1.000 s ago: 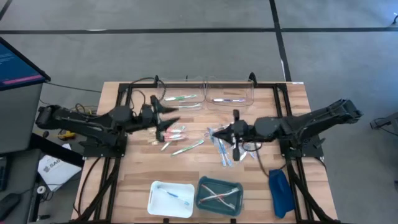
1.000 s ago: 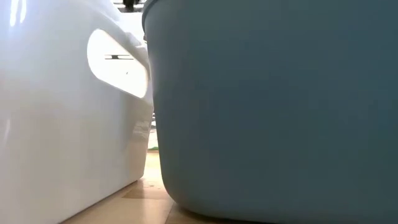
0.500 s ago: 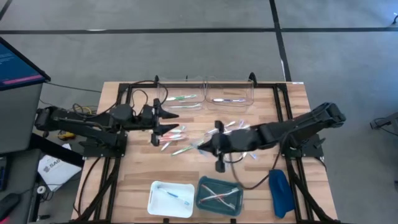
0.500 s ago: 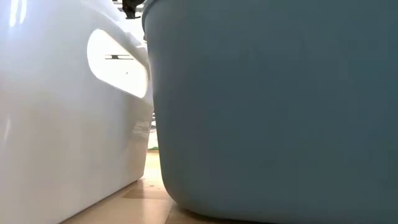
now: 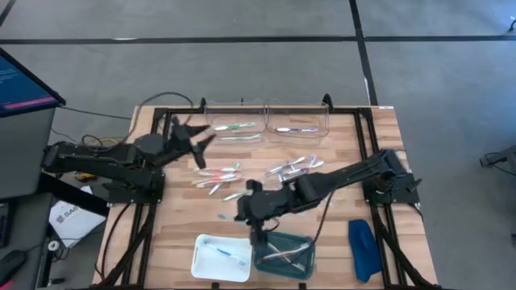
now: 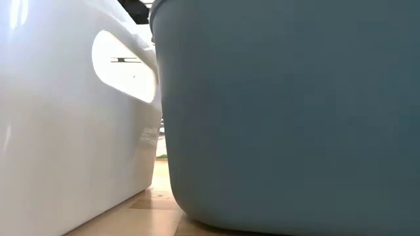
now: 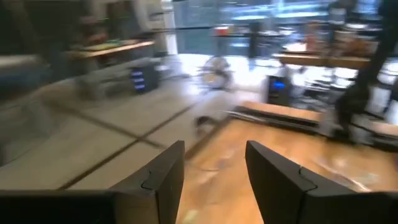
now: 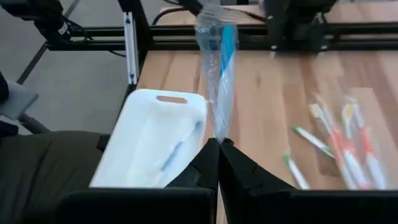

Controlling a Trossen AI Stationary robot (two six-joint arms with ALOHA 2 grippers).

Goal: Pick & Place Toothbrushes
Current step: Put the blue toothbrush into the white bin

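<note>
Held toothbrush: a blue toothbrush in a clear wrapper [image 8: 219, 59], pinched at one end and sticking out past the fingertips, over the wooden table [image 5: 173, 227] near the white bin [image 5: 222, 258].
Right gripper: the right gripper [image 8: 219, 146] is clenched on that wrapped toothbrush; from above it [image 5: 256, 232] hangs at the front of the table, just by the far edges of the white bin and the teal bin [image 5: 284, 253].
Loose toothbrushes: a scatter of pink, green and white toothbrushes [image 5: 218, 177] lies mid-table, with more wrapped ones [image 5: 294, 166] just to the right.
Bins: the white bin holds one blue toothbrush [image 5: 225, 255]; the teal bin holds a few.
Clear containers: two clear containers [image 5: 266, 122] at the far edge, each holding toothbrushes.
Left gripper: the left gripper [image 7: 214, 180] is raised over the table's far left, fingers parted and holding nothing.
</note>
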